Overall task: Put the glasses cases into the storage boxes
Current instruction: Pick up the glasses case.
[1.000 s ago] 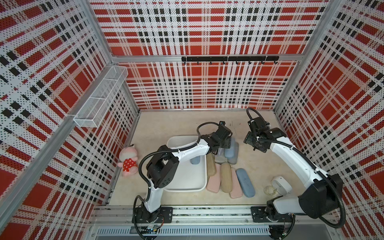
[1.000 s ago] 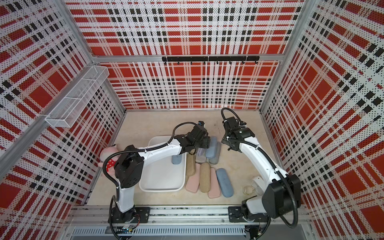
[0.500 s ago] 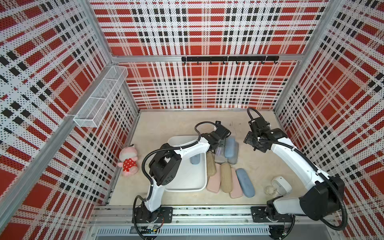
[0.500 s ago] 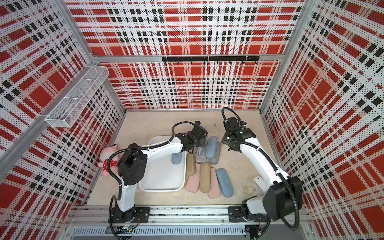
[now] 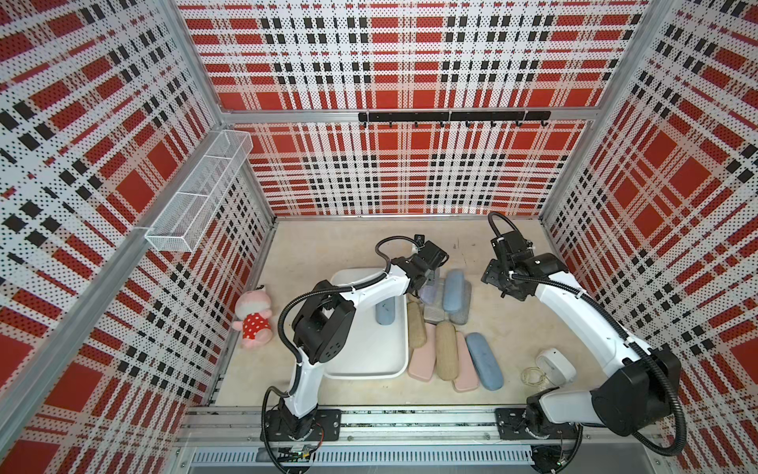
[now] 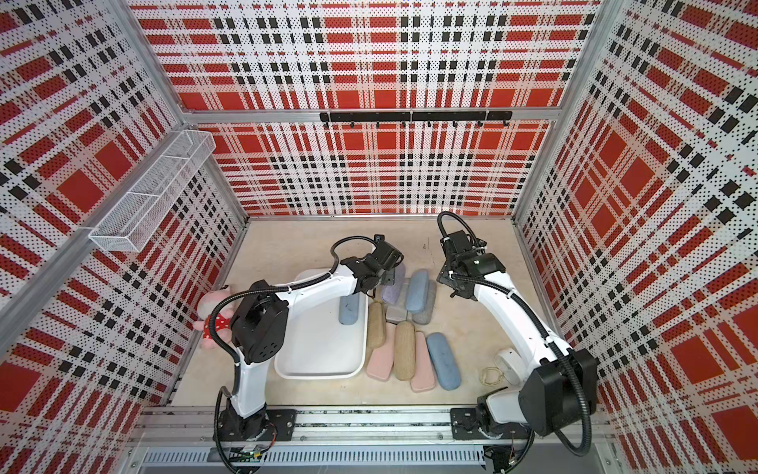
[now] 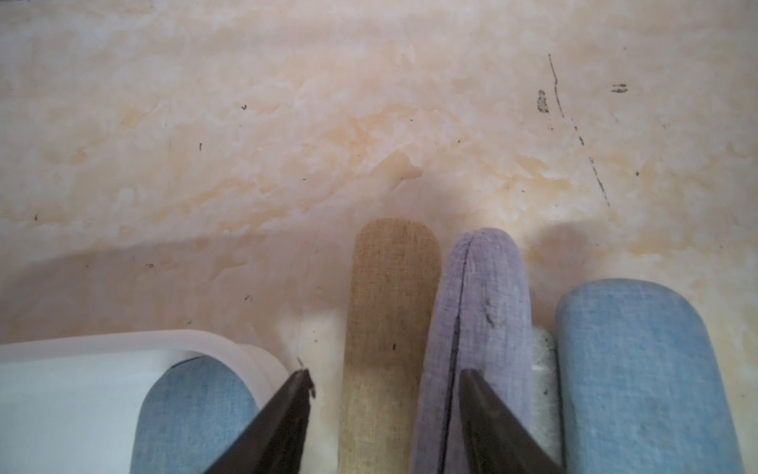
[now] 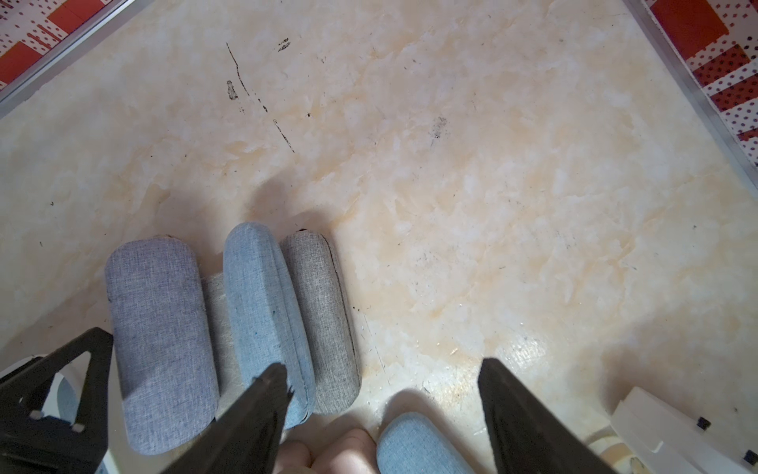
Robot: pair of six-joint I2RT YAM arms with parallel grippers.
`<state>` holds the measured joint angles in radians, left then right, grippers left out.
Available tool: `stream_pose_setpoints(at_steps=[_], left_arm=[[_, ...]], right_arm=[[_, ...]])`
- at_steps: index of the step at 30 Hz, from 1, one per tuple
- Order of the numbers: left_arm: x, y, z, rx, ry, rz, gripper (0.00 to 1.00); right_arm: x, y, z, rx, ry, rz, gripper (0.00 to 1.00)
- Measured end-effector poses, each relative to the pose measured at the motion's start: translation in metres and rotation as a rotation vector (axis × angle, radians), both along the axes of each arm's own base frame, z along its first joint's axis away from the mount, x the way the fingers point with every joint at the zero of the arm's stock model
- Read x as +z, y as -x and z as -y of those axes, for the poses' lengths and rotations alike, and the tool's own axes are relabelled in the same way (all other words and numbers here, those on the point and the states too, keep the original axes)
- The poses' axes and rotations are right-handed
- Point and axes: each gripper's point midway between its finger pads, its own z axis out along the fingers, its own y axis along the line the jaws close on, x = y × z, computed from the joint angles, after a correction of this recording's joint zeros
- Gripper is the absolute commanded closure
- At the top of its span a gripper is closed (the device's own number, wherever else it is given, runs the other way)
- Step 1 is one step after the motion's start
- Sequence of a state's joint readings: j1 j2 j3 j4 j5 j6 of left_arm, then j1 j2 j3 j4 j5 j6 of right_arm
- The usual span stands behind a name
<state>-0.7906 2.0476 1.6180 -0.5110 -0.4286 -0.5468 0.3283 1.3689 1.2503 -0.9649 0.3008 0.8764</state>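
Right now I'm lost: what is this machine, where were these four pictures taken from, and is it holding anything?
You see two white robot arms, mounted side by side. Two pictures look down from overhead, nearly alike; the other two come from a camera on each wrist. On the table lie fabric glasses cases beside a white tub, which holds one blue case. A plush toy and a small white device sit aside. The left arm's fingers are apart above a tan case, not holding it. The right arm's fingers are open, holding nothing.
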Motion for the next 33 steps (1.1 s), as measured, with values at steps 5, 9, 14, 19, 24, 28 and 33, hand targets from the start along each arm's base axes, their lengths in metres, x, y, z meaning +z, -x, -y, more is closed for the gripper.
stream_pose_setpoints(at_steps=[5, 9, 14, 19, 24, 28, 33], left_arm=[[0.011, -0.001, 0.009, -0.023, 0.008, 0.012, 0.28], [0.026, -0.003, 0.029, -0.067, 0.043, 0.035, 0.23], [0.020, -0.003, 0.038, -0.107, 0.045, 0.019, 0.18], [0.004, -0.011, 0.033, -0.124, 0.050, -0.025, 0.17], [-0.007, -0.016, 0.029, -0.145, 0.053, -0.058, 0.19], [-0.015, -0.013, 0.033, -0.169, 0.052, -0.081, 0.21], [-0.021, -0.006, 0.041, -0.209, 0.051, -0.097, 0.22]], right_arm=[[0.009, 0.001, 0.002, -0.001, -0.003, 0.022, 0.23], [0.017, 0.000, 0.002, 0.004, -0.007, 0.044, 0.23], [0.020, 0.002, 0.002, 0.011, -0.004, 0.049, 0.22], [0.022, 0.003, 0.003, 0.012, -0.005, 0.054, 0.21], [0.023, 0.004, 0.003, 0.012, -0.005, 0.054, 0.21], [0.022, 0.004, 0.003, 0.012, -0.004, 0.052, 0.22], [0.024, 0.005, 0.004, 0.012, -0.005, 0.056, 0.22]])
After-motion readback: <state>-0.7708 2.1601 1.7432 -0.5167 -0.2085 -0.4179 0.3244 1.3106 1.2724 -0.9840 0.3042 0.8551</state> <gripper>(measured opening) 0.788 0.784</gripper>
